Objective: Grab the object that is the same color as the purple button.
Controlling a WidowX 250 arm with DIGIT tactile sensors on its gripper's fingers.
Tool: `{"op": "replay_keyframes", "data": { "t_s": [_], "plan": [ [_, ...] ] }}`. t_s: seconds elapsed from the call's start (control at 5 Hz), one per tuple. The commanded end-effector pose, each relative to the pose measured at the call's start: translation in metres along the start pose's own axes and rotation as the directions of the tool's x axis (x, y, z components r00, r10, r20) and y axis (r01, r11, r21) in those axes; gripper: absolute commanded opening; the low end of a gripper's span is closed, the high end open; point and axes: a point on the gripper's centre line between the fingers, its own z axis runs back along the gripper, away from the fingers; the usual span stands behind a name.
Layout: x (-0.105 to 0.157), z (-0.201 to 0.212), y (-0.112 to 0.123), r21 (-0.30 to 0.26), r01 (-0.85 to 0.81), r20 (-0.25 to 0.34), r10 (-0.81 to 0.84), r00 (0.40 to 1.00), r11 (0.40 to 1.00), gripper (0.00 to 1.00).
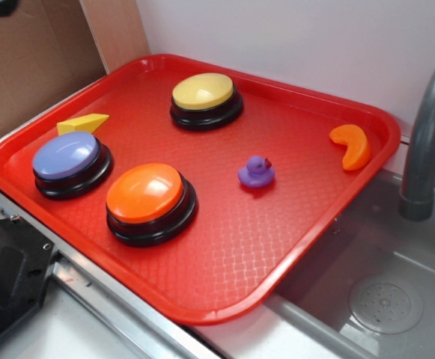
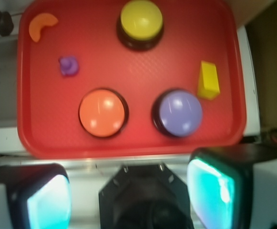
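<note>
The tiny purple duck [image 1: 256,172] with a reddish beak sits on the red tray [image 1: 232,254], right of centre; in the wrist view the duck [image 2: 68,66] is at the upper left. The purple button [image 1: 67,157] stands at the tray's left; in the wrist view the purple button [image 2: 179,113] is nearest my right finger. My gripper [image 2: 133,193] is high above the tray's near edge, far from the duck, with jaws wide apart and nothing between them. Its cyan pads [image 2: 213,191] show at the bottom corners. Only a bit of the gripper shows in the exterior view, at the top left corner.
An orange button [image 1: 145,194], a yellow button [image 1: 204,93], a yellow wedge [image 1: 84,123] and an orange crescent [image 1: 352,144] also lie on the tray. A grey sink [image 1: 382,292] with a faucet [image 1: 427,142] is to the right. Black robot base [image 2: 145,198] sits below the gripper.
</note>
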Motion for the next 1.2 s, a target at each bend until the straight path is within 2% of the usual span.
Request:
{"op": "replay_keyframes", "data": {
  "t_s": [0.0,0.2,0.4,0.6,0.8,1.0],
  "plan": [
    [0.055,-0.047,-0.04,-0.01,0.029,0.056,-0.028,0.998,1.0,1.0],
    [0.076,-0.08,-0.047,0.037,-0.003,0.094,0.0,0.996,0.999,1.0],
    [0.094,-0.112,-0.049,0.042,-0.037,0.075,0.034,0.997,0.998,1.0],
    [0.101,-0.14,-0.045,0.052,-0.079,0.056,0.076,0.996,0.996,1.0],
    [0.108,-0.168,-0.047,-0.011,-0.053,0.053,0.053,0.997,0.999,1.0],
    [0.109,-0.185,-0.05,-0.03,-0.042,0.018,0.043,0.999,0.999,1.0]
  ]
}}
